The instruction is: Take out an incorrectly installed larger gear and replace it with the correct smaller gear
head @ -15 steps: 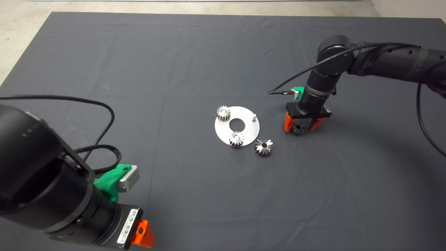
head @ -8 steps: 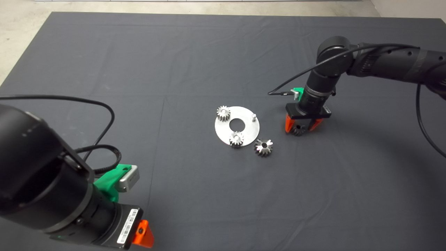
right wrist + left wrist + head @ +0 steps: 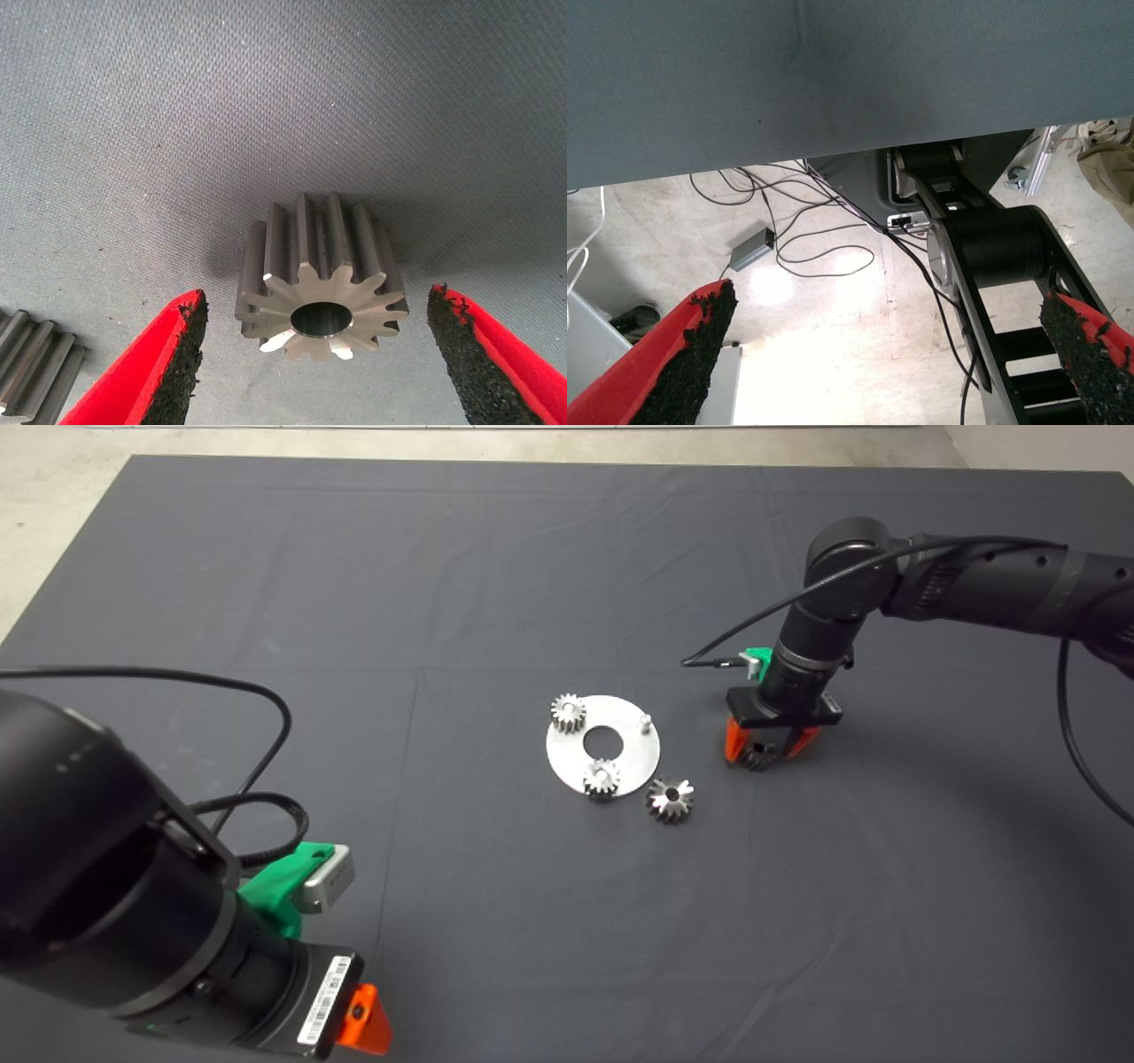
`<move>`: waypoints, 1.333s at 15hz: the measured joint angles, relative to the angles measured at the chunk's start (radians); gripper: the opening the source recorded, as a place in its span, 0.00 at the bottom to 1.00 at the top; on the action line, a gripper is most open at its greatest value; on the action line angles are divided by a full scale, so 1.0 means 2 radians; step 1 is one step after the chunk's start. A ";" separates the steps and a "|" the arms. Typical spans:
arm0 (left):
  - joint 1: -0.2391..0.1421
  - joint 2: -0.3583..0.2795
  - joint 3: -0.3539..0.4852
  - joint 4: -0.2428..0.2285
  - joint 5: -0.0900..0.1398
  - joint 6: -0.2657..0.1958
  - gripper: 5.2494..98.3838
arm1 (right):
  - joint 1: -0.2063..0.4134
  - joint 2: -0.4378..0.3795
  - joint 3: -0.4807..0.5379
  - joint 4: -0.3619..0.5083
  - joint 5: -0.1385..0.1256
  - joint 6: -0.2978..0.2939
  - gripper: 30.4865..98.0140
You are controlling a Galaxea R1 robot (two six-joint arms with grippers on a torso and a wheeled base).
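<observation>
The smaller gear, dark with glinting teeth, lies flat on the mat to the right of the round silver plate. My right gripper stands over it, open, one red finger on each side. In the right wrist view the smaller gear sits between the black pads with a gap on both sides. The larger gear, shiny with flaring teeth, rests on the mat just off the plate's near right rim; its edge shows as a toothed shape. My left gripper waits at the lower left, open.
Two small pale gears sit on the plate, and a bare peg stands near its right rim. The left wrist view shows floor with cables beyond the mat's edge.
The right arm has shifted only slightly, its gripper staying open around the smaller gear. The gears, the plate and the left arm are where they were.
</observation>
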 measured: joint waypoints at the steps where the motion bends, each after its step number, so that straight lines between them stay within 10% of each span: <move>1: 0.000 0.000 0.000 0.000 0.000 0.000 0.89 | 0.000 0.000 0.000 -0.001 0.000 0.000 0.53; 20: 0.000 0.000 0.000 0.000 0.000 0.000 0.89 | 0.000 0.012 0.000 -0.043 0.000 0.000 0.53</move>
